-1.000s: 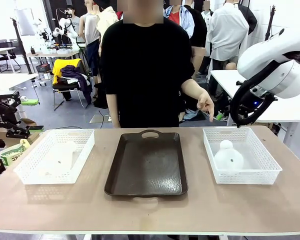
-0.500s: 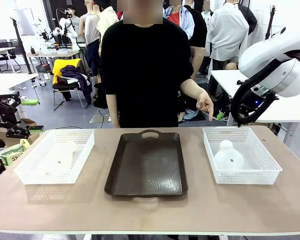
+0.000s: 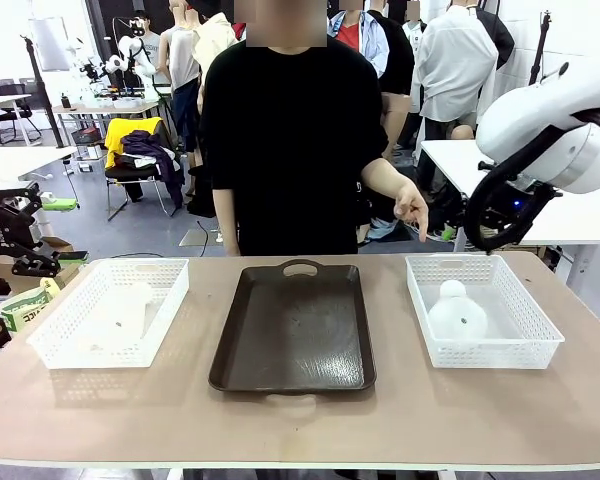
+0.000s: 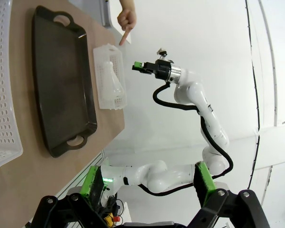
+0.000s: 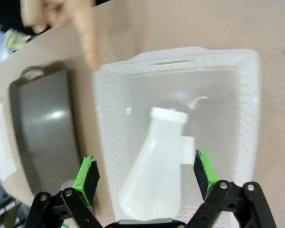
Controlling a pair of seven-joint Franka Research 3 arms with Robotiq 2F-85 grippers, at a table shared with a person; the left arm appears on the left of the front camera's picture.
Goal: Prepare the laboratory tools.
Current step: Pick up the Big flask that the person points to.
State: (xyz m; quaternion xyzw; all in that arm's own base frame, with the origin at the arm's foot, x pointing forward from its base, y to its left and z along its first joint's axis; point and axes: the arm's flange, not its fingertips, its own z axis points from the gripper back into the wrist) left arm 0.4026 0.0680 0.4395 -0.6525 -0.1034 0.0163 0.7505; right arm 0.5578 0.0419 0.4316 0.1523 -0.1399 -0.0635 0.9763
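Right arm [image 3: 545, 125] edged slightly on the level, left jaws open, right jaws open over flask [image 5: 156, 156] in basket [image 5: 180, 56] near counter's right edge where hand [image 3: 412, 208] points, approach step, next lower and grip neck.

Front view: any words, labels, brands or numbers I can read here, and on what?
Nothing reads clearly.
Flask in the right basket: one small dark mark, too small to read.
Box left of the table: green print, too blurred to read.
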